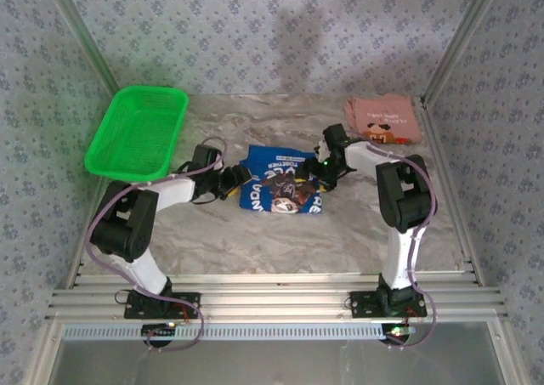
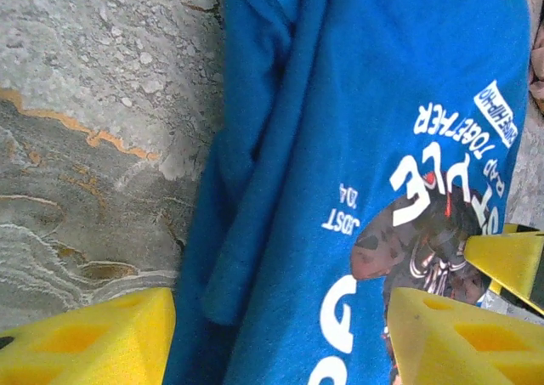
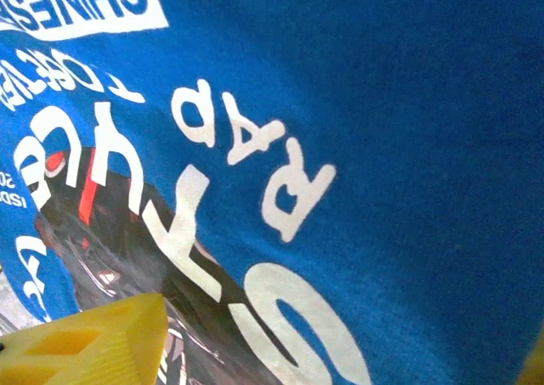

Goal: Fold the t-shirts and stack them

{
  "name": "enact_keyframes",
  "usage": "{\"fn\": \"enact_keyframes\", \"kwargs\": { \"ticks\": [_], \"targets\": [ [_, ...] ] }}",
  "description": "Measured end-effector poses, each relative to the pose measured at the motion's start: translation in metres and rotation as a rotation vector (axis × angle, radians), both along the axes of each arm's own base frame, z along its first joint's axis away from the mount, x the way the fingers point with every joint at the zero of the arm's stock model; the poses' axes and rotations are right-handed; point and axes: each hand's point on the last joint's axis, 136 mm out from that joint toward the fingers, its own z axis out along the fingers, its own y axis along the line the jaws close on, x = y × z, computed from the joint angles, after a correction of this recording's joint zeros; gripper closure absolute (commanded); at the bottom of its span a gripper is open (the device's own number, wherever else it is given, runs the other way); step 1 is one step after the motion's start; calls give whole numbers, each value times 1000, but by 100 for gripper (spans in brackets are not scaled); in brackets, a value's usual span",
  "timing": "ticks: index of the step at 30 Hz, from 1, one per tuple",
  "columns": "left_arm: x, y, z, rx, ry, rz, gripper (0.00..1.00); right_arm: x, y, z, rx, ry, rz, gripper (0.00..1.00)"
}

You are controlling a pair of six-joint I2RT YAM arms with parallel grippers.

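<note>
From the overhead camera, a marbled grey table (image 1: 255, 232) holds a folded royal-blue t-shirt (image 1: 282, 189) at its centre, printed side up. A salmon-pink t-shirt (image 1: 384, 119) lies folded in the far right corner, well apart from the blue one. A green mesh basket (image 1: 138, 132) sits at the far left. The left gripper (image 1: 231, 181) is low at the blue shirt's left edge and the right gripper (image 1: 321, 171) is low at its right edge; from this height their fingers are too small to judge. From the left wrist camera, the left gripper (image 2: 280, 325) has its two yellow fingers (image 2: 85, 338) spread wide, with nothing pinched. One finger sits over the bare table (image 2: 85, 104) and the other over the blue t-shirt (image 2: 382, 79), whose bunched folded edge runs between them. From the right wrist camera, the right gripper (image 3: 348, 325) is also spread. One yellow finger (image 3: 85, 342) is at the lower left and a sliver of the other at the right border, above the blue t-shirt (image 3: 408, 104) and its white lettering.
</note>
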Motion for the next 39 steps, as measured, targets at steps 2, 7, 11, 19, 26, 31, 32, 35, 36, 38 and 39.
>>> {"fn": "enact_keyframes", "kwargs": {
  "ticks": [2, 7, 11, 19, 26, 31, 32, 35, 36, 38, 39],
  "targets": [
    [0, 2, -2, -2, 2, 3, 34, -1, 3, -2, -23, 9, 9, 34],
    [0, 10, -5, -10, 17, 16, 35, -7, -7, -4, -107, 38, 3, 34],
    [1, 14, -6, -13, 20, 22, 35, -9, -17, -5, -180, 47, 3, 33],
    [0, 19, 9, -31, -2, 27, 35, -10, -7, -10, -273, 43, 48, 37],
    [-3, 33, 53, -45, -85, 41, 34, -3, 11, -15, -321, 49, 73, 76],
    [-12, 58, 92, -45, -153, 84, 34, -1, 8, -11, -374, 39, 73, 99],
    [-15, 65, 100, -41, -168, 94, 33, 1, 4, -10, -397, 34, 68, 100],
    [-26, 84, 123, -29, -213, 130, 33, 8, -14, -6, -486, 19, 52, 100],
    [-30, 91, 129, -24, -229, 143, 33, 11, -20, -3, -523, 8, 49, 100],
    [-37, 103, 138, -15, -247, 168, 33, 20, -30, 7, -591, -30, 50, 100],
    [-40, 109, 141, -8, -254, 181, 33, 26, -35, 14, -625, -57, 50, 100]
  ]
}}
